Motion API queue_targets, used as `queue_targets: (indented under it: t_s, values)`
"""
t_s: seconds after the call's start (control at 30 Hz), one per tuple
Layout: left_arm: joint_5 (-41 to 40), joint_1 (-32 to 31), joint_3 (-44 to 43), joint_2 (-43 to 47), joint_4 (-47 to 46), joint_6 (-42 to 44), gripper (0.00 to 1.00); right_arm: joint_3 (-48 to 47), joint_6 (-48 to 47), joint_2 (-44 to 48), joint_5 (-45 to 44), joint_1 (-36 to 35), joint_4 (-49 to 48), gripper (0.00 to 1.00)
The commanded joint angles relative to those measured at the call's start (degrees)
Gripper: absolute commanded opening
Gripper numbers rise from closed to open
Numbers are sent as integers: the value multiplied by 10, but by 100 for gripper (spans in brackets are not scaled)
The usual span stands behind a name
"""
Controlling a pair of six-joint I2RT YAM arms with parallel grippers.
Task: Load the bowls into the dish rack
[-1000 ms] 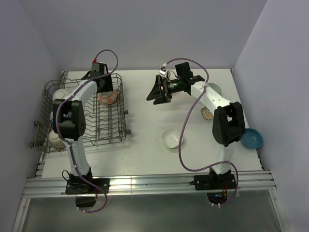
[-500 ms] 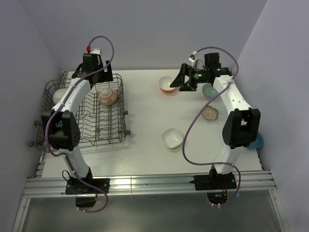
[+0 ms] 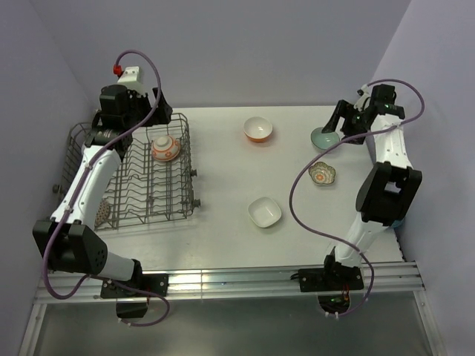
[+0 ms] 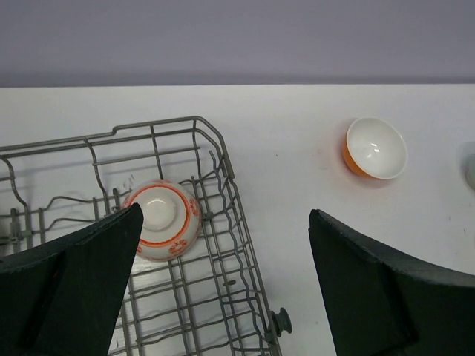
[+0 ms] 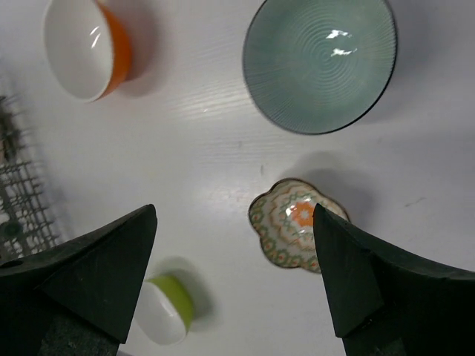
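Left fingers (image 4: 74, 282), spread and lifted clear, had just released the patterned bowl (image 4: 163, 220) into the rack (image 4: 200, 122) – one more loaded – while the right fingers (image 5: 89, 274), also spread, had swung above the green bowl (image 5: 319, 63) on the worktop (image 3: 223, 178), probably next.

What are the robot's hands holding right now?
Nothing. The left gripper is open by the rack, and the right gripper is open above the table. Both are empty.

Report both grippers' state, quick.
Left gripper: open, holding nothing.
Right gripper: open, holding nothing.
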State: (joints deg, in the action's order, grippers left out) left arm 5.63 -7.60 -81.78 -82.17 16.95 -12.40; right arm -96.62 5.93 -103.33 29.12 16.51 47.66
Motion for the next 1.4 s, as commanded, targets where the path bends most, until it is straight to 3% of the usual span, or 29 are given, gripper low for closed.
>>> queue_targets:
  t_s: [0.0, 0.27, 0.5, 0.7, 1.1, 1.37]
  values:
    - [35, -1, 20, 22, -25, -10, 99, -46, -11, -55, -66, 0, -7, 92]
    - [35, 4, 21, 35, -13, -22, 99, -117, 6, -173, -120, -1, -44, 86]
    - [74, 27, 21, 28, -17, -39, 99, -115, 8, -225, -134, -3, -72, 80]
    - [130, 54, 26, 16, -22, -68, 100, -109, 20, -252, -110, -3, -98, 63]
    - [191, 94, 31, 15, -29, -84, 99, -125, 25, -261, -63, -2, -111, 21]
    - [247, 127, 12, 11, -25, -99, 98, -135, 64, -184, 109, -4, -135, 0]
